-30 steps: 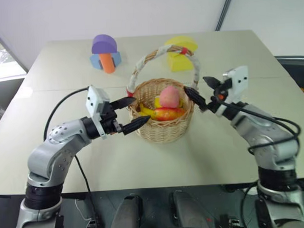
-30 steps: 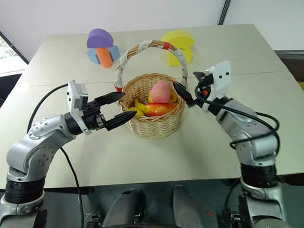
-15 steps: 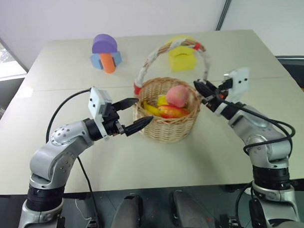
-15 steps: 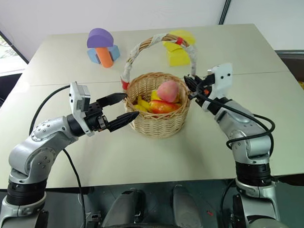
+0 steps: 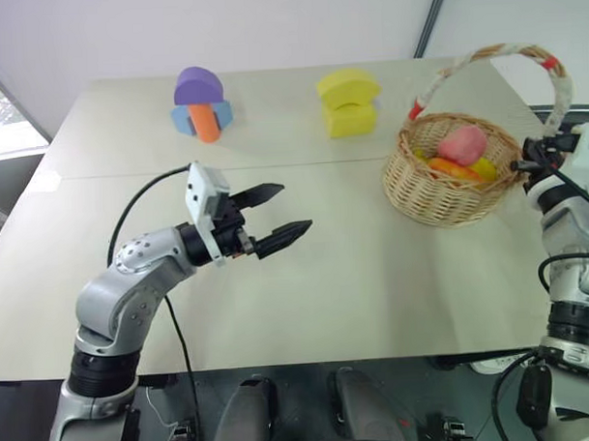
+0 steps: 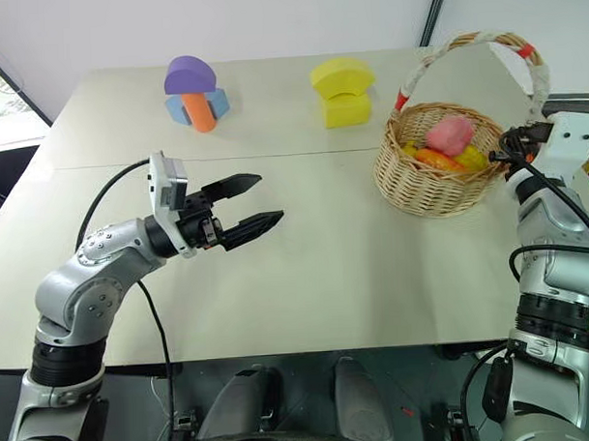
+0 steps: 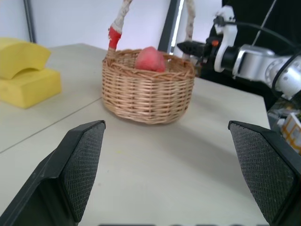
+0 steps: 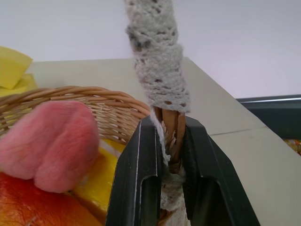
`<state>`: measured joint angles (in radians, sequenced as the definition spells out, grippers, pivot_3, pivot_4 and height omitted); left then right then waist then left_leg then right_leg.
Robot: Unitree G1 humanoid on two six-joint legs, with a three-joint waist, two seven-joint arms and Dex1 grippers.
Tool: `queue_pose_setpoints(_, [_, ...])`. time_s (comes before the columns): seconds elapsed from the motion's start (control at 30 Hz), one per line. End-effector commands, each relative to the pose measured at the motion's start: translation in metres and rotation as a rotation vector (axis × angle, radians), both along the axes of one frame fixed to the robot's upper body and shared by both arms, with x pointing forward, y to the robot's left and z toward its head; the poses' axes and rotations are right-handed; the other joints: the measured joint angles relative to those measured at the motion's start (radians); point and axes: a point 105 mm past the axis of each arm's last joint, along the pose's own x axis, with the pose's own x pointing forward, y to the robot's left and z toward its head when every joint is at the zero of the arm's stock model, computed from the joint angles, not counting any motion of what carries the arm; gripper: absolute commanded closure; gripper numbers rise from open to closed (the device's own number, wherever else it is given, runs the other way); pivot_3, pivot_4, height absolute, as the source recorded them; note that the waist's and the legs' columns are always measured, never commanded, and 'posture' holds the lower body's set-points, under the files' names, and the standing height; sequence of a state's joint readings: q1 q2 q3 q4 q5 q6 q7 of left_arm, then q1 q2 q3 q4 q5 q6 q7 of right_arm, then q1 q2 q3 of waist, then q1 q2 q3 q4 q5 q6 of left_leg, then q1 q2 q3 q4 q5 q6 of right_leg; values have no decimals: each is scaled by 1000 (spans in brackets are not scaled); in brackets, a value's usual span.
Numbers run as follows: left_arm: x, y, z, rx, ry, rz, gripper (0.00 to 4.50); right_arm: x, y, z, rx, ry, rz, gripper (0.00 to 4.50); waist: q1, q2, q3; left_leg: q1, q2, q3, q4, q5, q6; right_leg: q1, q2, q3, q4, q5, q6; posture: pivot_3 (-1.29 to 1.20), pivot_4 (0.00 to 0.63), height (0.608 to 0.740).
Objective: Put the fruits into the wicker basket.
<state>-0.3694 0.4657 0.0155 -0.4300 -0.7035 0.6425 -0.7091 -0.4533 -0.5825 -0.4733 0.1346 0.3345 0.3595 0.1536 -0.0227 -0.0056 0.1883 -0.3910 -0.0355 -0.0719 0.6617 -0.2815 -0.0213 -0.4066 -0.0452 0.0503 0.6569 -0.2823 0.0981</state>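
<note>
The wicker basket (image 5: pixel 439 191) stands near the table's right edge, its taped handle (image 5: pixel 506 50) arching overhead. Inside lie the fruits: a pink peach (image 5: pixel 463 144), an orange-red mango (image 5: pixel 454 169) and a yellow banana (image 5: pixel 486 167). My right gripper (image 8: pixel 171 165) is shut on the handle's foot at the rim of the basket, on the basket's right side; in the left eye view that right gripper (image 5: pixel 531 159) meets the rim. My left gripper (image 5: pixel 292 209) hovers open over the middle of the table, well left of the basket, with nothing between its fingers (image 7: pixel 80 165).
A purple, blue and orange block stack (image 5: pixel 201 103) sits at the far left of the table (image 5: pixel 307 297). Yellow foam blocks (image 5: pixel 348 102) stand at the far centre. The basket is close to the table's right edge.
My right gripper has shut on the handle's foot and swung right, taking the basket with its fruits from the table's middle to the right side. The left gripper has stayed open and in place.
</note>
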Motion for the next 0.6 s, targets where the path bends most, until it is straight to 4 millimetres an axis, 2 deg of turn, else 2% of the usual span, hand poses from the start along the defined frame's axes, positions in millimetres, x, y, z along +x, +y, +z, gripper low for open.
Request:
queue_pose_setpoints(0.03, [-1, 1, 8, -11, -42, 12, 0, -8, -8, 19, -17, -75, -24, 3941, 3, 0, 0, 0, 0, 0, 0, 0, 0, 0, 0, 0, 0, 0, 0, 0, 150, 740])
queue_pose_setpoints(0.07, [-1, 1, 8, -12, -42, 14, 0, -9, -8, 19, -17, -78, -22, 3393, 5, 0, 0, 0, 0, 0, 0, 0, 0, 0, 0, 0, 0, 0, 0, 0, 150, 740])
queue_pose_setpoints(0.1, [-1, 1, 8, -12, -41, 15, 0, -11, -8, 21, -18, -85, -21, 3174, 6, 0, 0, 0, 0, 0, 0, 0, 0, 0, 0, 0, 0, 0, 0, 0, 150, 740])
queue_pose_setpoints(0.23, [2, 5, 5, -5, -36, 35, 0, -22, -9, 32, -50, -124, -27, 1181, 8, 0, 0, 0, -1, 0, 0, 0, 0, 0, -1, 0, 0, 0, 0, 0, 150, 740])
queue_pose_setpoints(0.33, [9, 13, -1, 13, -23, 87, 0, -37, -7, 34, -80, -140, 18, 1181, 10, 0, 0, 0, -1, 0, 0, 0, 0, 1, -1, 0, 0, 0, 0, 0, 150, 740])
queue_pose_setpoints(0.43, [23, 34, -16, 49, 10, 205, 0, -57, -2, 28, -116, -117, 105, 1181, 10, 0, 0, 0, -1, 0, 0, 0, 1, 1, -1, 0, 0, 0, 0, 0, 150, 740])
queue_pose_setpoints(0.6, [34, 70, -41, 117, 51, 339, 0, -79, 43, -2, -194, 34, 434, 1181, 3, 0, 0, 1, 0, 0, 0, 0, 1, 1, 0, 0, 0, 0, 0, 0, 150, 740])
